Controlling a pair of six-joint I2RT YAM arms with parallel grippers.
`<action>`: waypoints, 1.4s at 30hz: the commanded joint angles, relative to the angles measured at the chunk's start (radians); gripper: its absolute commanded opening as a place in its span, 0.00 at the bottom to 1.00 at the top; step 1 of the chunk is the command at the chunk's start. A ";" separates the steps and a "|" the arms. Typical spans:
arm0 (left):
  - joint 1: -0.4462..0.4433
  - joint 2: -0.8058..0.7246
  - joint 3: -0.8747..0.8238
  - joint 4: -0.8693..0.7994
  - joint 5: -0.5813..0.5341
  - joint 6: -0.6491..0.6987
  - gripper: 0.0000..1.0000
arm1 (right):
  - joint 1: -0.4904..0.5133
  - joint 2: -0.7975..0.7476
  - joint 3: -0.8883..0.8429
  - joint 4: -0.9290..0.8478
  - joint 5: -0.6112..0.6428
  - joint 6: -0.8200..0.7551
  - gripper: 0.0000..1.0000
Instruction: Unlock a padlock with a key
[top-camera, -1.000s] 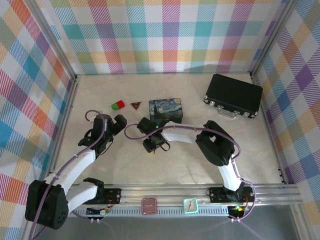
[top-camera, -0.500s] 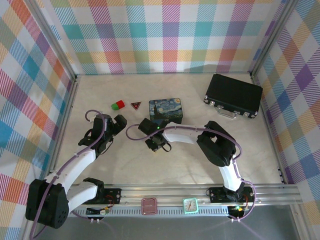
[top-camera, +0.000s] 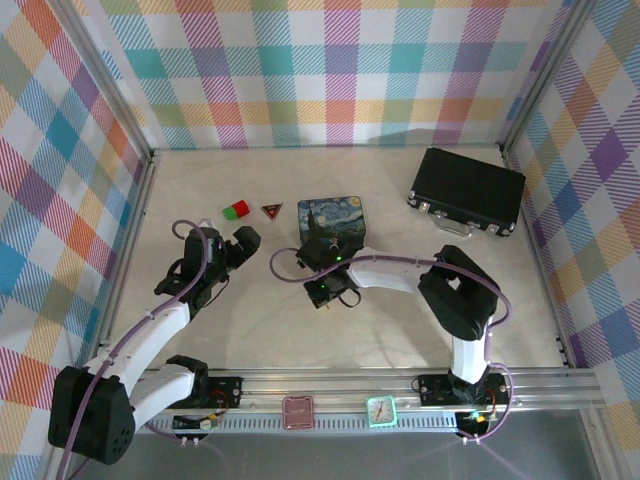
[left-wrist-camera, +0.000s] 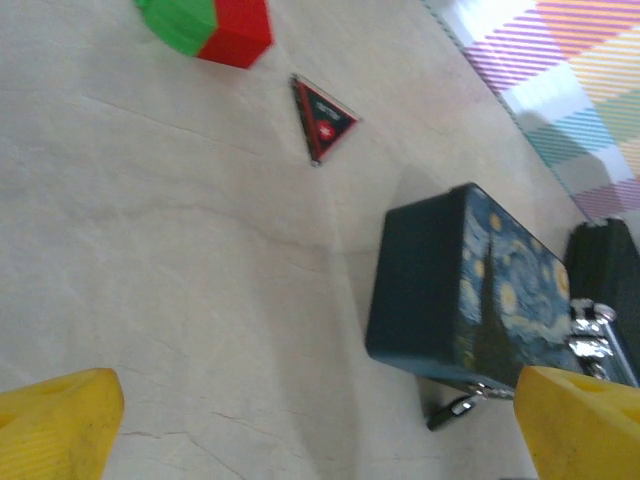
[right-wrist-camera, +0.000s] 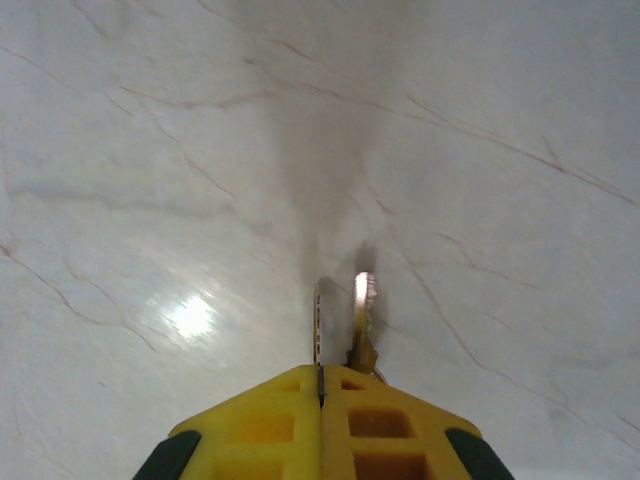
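Note:
My right gripper (top-camera: 325, 292) hovers low over the table in front of the starry-night tin (top-camera: 332, 218). In the right wrist view the right gripper (right-wrist-camera: 321, 375) is shut on the key (right-wrist-camera: 362, 300): a thin silvery blade sticks out of the seam, and a second metal piece stands just right of it. A small dark piece with a metal glint, seemingly the padlock (left-wrist-camera: 452, 411), lies on the table against the tin's (left-wrist-camera: 470, 290) near corner. My left gripper (top-camera: 243, 240) sits left of the tin, and in its wrist view the left gripper (left-wrist-camera: 320, 425) is open with nothing between its fingers.
A black briefcase (top-camera: 466, 190) lies at the back right. A red-and-green block (top-camera: 236, 209) and a small dark-red triangle (top-camera: 271, 209) lie left of the tin. Checked walls close in the table on three sides.
My right arm has swung to the right, carrying its shut gripper from left of the tin's front to below its middle. The left gripper has edged slightly right.

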 joint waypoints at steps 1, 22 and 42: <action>-0.047 0.017 0.026 0.052 0.044 -0.023 1.00 | -0.041 -0.063 -0.046 0.010 -0.059 -0.030 0.00; -0.202 0.203 0.101 0.139 0.057 -0.034 1.00 | -0.186 -0.252 -0.194 -0.061 0.027 0.105 0.33; -0.203 0.167 0.093 0.087 -0.014 -0.018 1.00 | -0.107 -0.086 -0.119 -0.122 0.133 0.276 0.37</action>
